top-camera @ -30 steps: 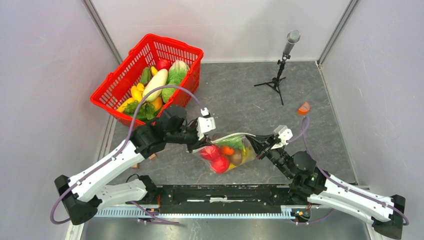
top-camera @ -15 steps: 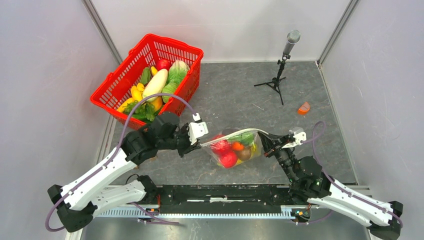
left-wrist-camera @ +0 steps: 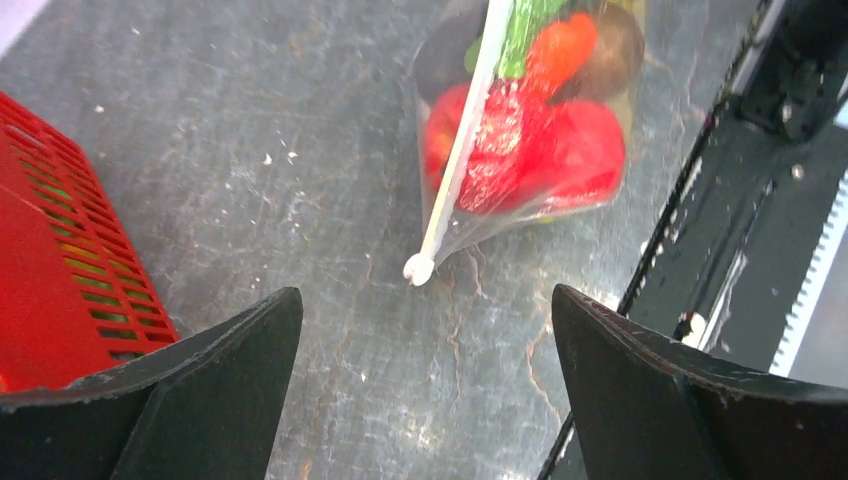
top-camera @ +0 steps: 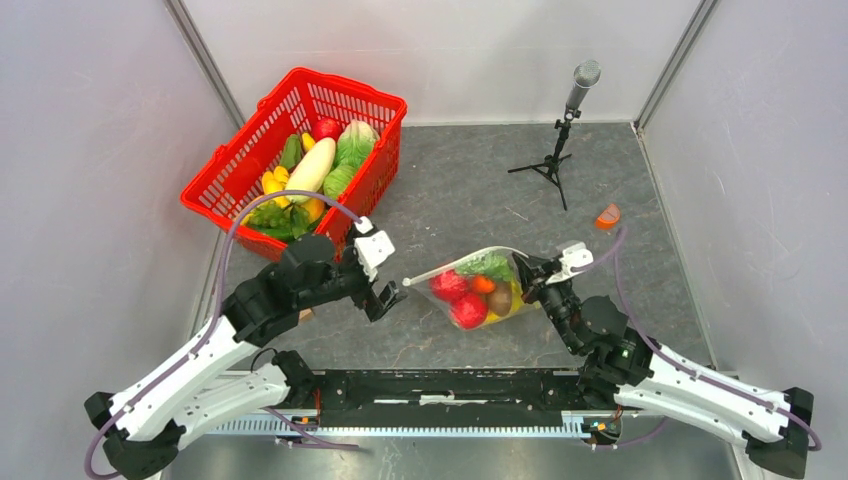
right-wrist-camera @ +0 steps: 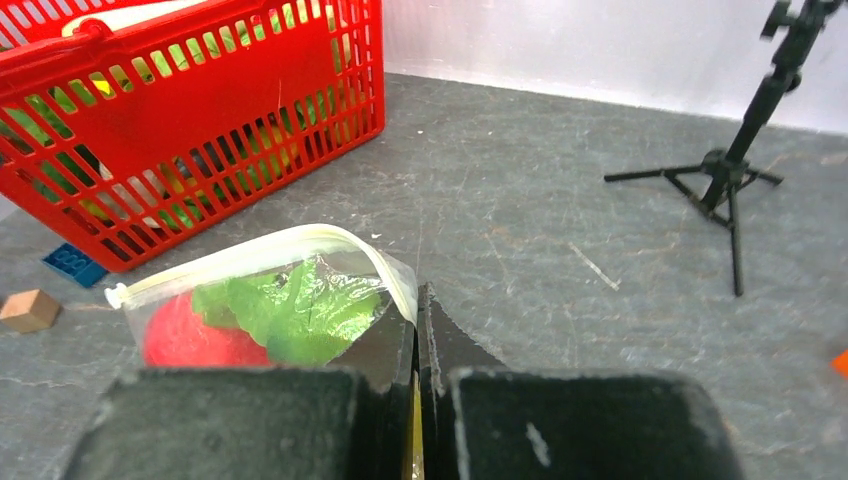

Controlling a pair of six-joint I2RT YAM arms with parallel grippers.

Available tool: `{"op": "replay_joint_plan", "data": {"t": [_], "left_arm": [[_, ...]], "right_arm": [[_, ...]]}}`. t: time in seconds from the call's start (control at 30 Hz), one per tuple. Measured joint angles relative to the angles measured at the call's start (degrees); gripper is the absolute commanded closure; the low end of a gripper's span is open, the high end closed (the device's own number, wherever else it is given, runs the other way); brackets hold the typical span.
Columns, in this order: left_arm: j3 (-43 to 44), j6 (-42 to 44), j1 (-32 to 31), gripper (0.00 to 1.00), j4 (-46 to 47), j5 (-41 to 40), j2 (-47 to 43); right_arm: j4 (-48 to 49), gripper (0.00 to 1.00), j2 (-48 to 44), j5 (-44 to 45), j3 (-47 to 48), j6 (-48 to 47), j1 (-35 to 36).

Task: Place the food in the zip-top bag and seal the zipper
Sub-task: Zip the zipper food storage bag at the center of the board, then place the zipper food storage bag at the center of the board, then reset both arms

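zip-top bag 1 | red basket 1 | microphone stand 1

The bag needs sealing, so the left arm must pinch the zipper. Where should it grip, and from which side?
Likely the free end of the zipper, its white tab, approached from the left along the strip: it points at the open left gripper, while the right gripper pinches the far corner.

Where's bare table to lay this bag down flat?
Widest bare patch: behind the bag, between the red basket and the microphone tripod. A narrower strip lies between bag and black base rail. Crowded: the gap between the open left hand and bag.
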Motion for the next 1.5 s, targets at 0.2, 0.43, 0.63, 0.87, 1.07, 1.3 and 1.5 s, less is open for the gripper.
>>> {"op": "replay_joint_plan", "data": {"t": [0.2, 0.43, 0.63, 0.87, 1.07, 1.3, 1.5], "left_arm": [[-1.95, -4.42, 0.0, 0.0, 7.06, -2.8, -2.95], [-1.95, -9.27, 0.0, 0.0, 10.34, -4.85, -2.49], [-2.51, -11.8, 0.0, 0.0, 11.28, -6.91, -5.38], [-2.49, -12.04, 0.0, 0.0, 11.15, -9.42, -7.23], [-0.55, -12.52, 0.0, 0.0, 10.6, -9.4, -3.13], [-0.11, -13.27, 0.04, 0.0, 9.64, -9.4, -1.4], [4.98, -16.26, 3.91, 0.0, 6.64, -12.52, 3.63]], "right_arm": [[-2.82, 1.0, 14.23, 1.92, 14.29, -10.78, -0.44], [-4.37, 0.99, 24.48, -2.01, 28.63, -21.03, -4.72], [-6.82, 0.67, 23.56, -24.81, 21.35, -19.54, -4.76], [-12.68, 0.26, 20.9, -49.64, 8.74, -13.66, -0.24], [-7.3, 0.2, 9.6, -48.78, 6.45, -11.67, -0.02], [-0.74, 0.19, 9.4, -36.5, 6.1, -6.86, 0.0], [-7.91, 0.1, 15.26, -8.55, 6.12, 3.32, -1.03]]}}
